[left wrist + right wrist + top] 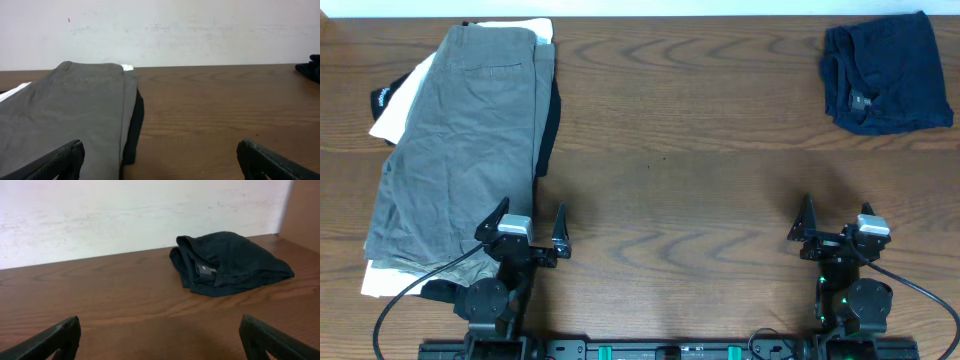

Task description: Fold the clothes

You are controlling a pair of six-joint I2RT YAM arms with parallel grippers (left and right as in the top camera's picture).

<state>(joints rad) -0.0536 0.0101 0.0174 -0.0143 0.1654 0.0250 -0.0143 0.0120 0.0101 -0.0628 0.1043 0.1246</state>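
The grey shorts (460,150) lie folded lengthwise on top of a stack at the left of the table, over a white garment (395,110) and a black one (550,130). They also show in the left wrist view (65,110). A crumpled navy garment (885,72) lies at the far right, also seen in the right wrist view (225,262). My left gripper (530,228) is open and empty at the near edge, beside the stack's near right corner. My right gripper (837,222) is open and empty over bare wood at the near right.
The wooden table (700,150) spans the view, with a pale wall behind it (125,210). A wooden side panel (305,205) stands at the far right. Black cables (410,290) trail from the arm bases at the near edge.
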